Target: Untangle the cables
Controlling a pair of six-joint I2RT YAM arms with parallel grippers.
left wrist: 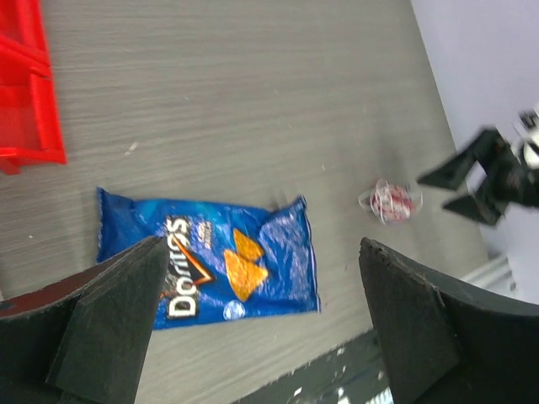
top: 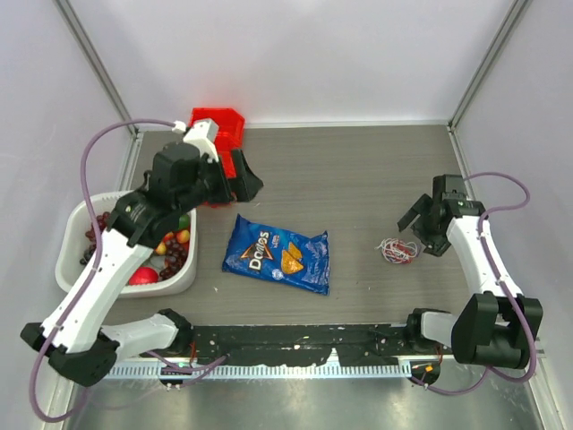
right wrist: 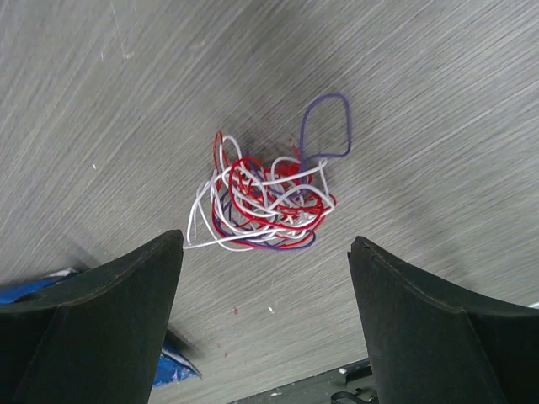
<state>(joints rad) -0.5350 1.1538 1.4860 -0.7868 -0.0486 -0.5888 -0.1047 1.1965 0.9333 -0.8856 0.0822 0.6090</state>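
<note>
A small tangle of thin red, white and bluish-purple cables (right wrist: 265, 206) lies on the grey wood-grain table (top: 358, 170), on its right side and well apart from the crinkled blue foil chip bag (top: 277, 253) in the middle. The white right arm (top: 483, 260) hangs just beside the bundle. The right jaws stand wide open and empty, pointed down so that the bundle sits between and slightly ahead of them in the right wrist view. We judge this to be a lining-up pose for a first pinch. One purple loop pokes out at the far side of the heap and looks like the easiest strand to take.

The white left arm (top: 107, 269) reaches over the far left of the table, near the red plastic crate (top: 219, 130) and above the white tub of fruit (top: 81, 269). The left jaws are open too and hold nothing. They are far from the cables, so we take it that this arm is waiting its turn to pin or pull.

Whether the cords are truly knotted or only piled loosely, we cannot tell from here. No strand is separated yet.
</note>
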